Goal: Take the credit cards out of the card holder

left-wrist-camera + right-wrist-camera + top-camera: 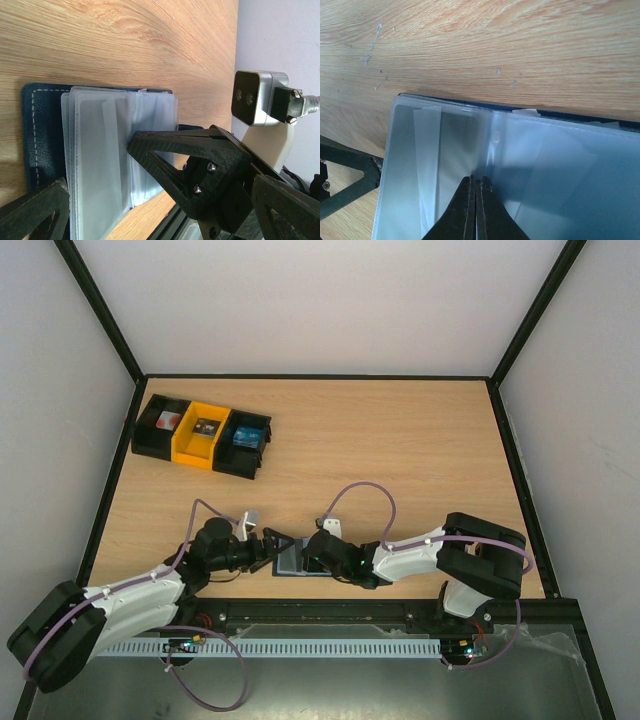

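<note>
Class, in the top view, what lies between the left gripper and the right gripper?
The open card holder, clear sleeves facing up, lies between the left gripper and the right gripper; the top view shows this.

Dark blue card holder (pixel 44 150), pale wood-grain table (pixel 125 40)
</note>
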`<state>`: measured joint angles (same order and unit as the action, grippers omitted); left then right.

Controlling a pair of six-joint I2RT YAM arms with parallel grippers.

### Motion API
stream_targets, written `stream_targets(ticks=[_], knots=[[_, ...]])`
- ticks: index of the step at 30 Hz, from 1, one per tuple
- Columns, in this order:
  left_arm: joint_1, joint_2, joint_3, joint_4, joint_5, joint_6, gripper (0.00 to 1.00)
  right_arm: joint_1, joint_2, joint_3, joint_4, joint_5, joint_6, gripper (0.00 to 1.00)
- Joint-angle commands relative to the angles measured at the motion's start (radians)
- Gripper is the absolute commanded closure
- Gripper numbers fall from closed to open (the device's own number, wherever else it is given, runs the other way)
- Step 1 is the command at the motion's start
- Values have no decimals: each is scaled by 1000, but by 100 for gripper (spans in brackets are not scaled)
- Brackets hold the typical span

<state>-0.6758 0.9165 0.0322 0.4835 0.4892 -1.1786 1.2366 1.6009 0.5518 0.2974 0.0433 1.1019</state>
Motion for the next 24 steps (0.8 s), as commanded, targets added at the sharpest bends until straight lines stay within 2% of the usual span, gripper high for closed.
stream_targets(ticks=[1,8,13,24], knots=[[-11,-19,8,20,-4,7,0,3,35,-30,-59,11,11,98],[-21,-74,34,-125,-73,45,0,3,41,-26,-57,9,15,98],[-22,-155,27,-152,-82,27,0,3,35,-17,-70,16,11,98],[-24,-126,-1,-74,-49,13,0,3,55,-9,-58,4,12,98]])
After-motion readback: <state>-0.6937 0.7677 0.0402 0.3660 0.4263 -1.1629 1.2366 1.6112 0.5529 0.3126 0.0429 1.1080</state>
